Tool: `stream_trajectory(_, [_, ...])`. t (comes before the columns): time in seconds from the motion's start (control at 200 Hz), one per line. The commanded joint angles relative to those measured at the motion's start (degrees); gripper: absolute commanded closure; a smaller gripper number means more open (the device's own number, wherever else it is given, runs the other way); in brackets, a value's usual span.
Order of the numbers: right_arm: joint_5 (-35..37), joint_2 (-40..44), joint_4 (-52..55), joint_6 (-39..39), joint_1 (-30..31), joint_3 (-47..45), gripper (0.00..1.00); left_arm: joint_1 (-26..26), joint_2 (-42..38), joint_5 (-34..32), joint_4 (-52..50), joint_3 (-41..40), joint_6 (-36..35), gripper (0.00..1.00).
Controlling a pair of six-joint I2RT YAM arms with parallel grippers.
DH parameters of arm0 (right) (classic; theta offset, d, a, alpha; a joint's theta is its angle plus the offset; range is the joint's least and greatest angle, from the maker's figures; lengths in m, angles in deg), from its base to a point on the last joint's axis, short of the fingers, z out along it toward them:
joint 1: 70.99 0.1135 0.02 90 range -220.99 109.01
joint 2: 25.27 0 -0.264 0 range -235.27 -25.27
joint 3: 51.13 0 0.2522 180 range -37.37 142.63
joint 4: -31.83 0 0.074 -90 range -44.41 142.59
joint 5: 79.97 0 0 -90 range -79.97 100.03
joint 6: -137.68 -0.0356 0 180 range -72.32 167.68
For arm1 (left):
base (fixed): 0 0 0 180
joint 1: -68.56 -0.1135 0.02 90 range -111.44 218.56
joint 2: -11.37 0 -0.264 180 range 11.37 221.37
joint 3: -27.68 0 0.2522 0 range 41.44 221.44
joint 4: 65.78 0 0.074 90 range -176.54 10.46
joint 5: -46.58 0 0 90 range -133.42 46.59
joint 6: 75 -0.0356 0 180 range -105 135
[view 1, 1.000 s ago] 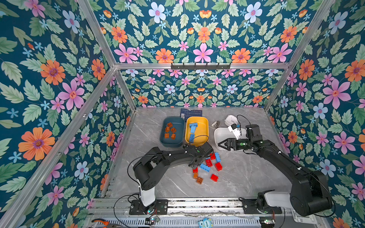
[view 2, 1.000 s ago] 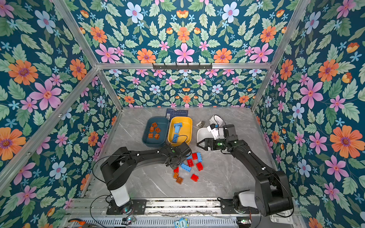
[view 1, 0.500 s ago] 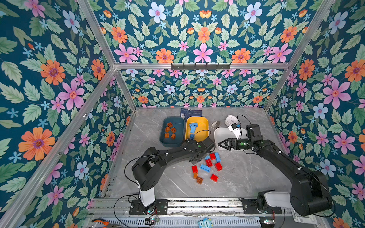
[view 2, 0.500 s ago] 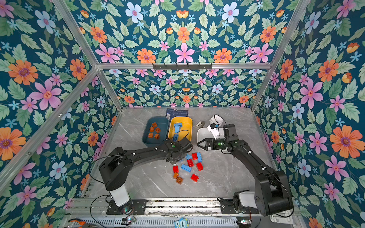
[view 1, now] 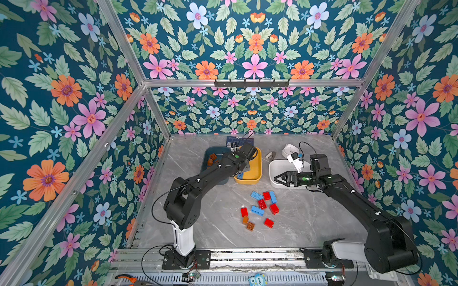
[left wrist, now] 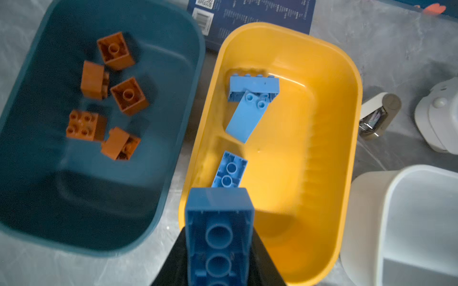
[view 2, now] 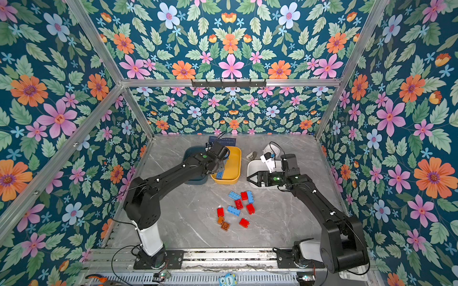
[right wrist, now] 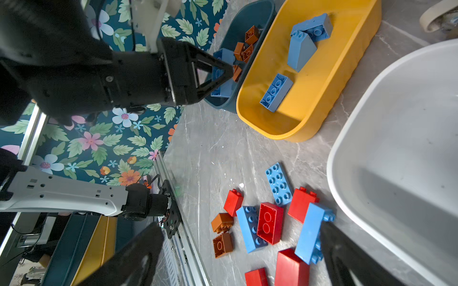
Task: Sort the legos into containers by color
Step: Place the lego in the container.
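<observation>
Plainly, these legos are light, rigid, hard-plastic pieces. They are unlikely to break but probably slick on their glossy flanks, so I judge the safest hold to be across the two long flat sides, the narrow way, with studs and hollow underside left free. That is how the left gripper has its light blue brick: the jaws are clamped on its long sides, with the hollow underside toward the wrist camera. The brick hangs above the near end of the yellow tub, on the side next to the teal tub. The right gripper is spread wide and carries nothing, hovering at the near edge of the white tub, which shows no brick in the part visible. Counted: five brown-orange bricks lie in the teal tub. Three light blue bricks lie in the yellow tub, two of them leaning together at its far end, not counting the one held. On the table between the arms, close together and some touching, lie five red bricks, three loose blue bricks and two loose brown bricks.
</observation>
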Motion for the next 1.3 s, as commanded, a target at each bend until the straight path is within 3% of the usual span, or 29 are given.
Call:
stream_trajectory(0.0, [0.24, 0.31, 0.37, 0.40, 0.02, 0.30, 0.01, -1.05, 3.57, 3.44, 0.93, 3.31, -9.37, 0.74])
stream_trajectory(0.51, [1.84, 1.09, 2.13, 1.37, -0.30, -0.36, 0.01, -2.48, 14.38, 10.32, 3.43, 9.20, -11.65, 0.64])
stream_trajectory(0.565, [2.00, 1.16, 2.29, 1.57, -0.25, -0.33, 0.01, -2.78, 14.49, 10.77, 3.34, 9.20, -11.68, 0.58])
stream_trajectory(0.655, [1.93, 1.18, 2.47, 1.64, -0.32, -0.31, 0.01, -3.35, 14.15, 11.69, 2.62, 9.63, -11.67, 0.37])
stream_trajectory(0.775, [1.85, 1.13, 2.41, 1.47, -0.31, -0.20, 0.01, -3.45, 11.60, 11.66, 1.72, 9.39, -12.59, 0.26])
stream_trajectory(1.04, [1.23, 0.87, 2.67, 1.61, -0.32, 0.17, 0.01, -2.17, 0.16, 13.39, -0.35, 0.97, -12.66, 0.21])
stream_trajectory(1.3, [0.95, 0.84, 3.36, 1.68, -0.25, 0.27, 0.01, 6.47, -11.96, 10.56, -0.93, -11.75, -9.08, 0.19])
